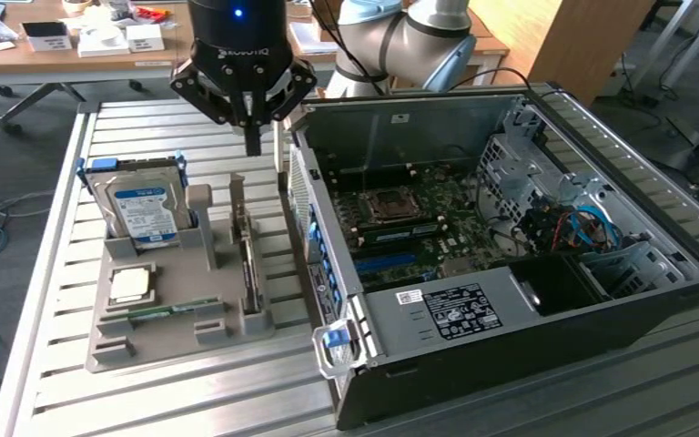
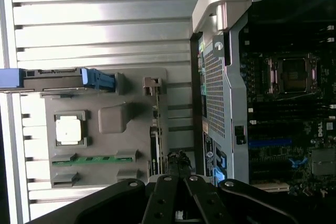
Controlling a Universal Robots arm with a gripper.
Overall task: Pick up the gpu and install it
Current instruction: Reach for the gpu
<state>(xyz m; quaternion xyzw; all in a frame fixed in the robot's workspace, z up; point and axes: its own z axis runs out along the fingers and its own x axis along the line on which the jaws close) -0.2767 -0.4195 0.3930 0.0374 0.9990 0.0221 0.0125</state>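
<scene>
I find the gripper (image 1: 252, 146) empty, fingers pressed together, hanging above one end of the gpu (image 1: 244, 255), which stands on edge in the grey tray (image 1: 167, 341).

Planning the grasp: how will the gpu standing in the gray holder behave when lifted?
The gpu is a thin card on edge: probably stiff and light. Out of the holder it would likely tip over. Its thinness suggests fragility.

Hand (image 1: 252, 146) vertical, downward, its jaws together.
</scene>
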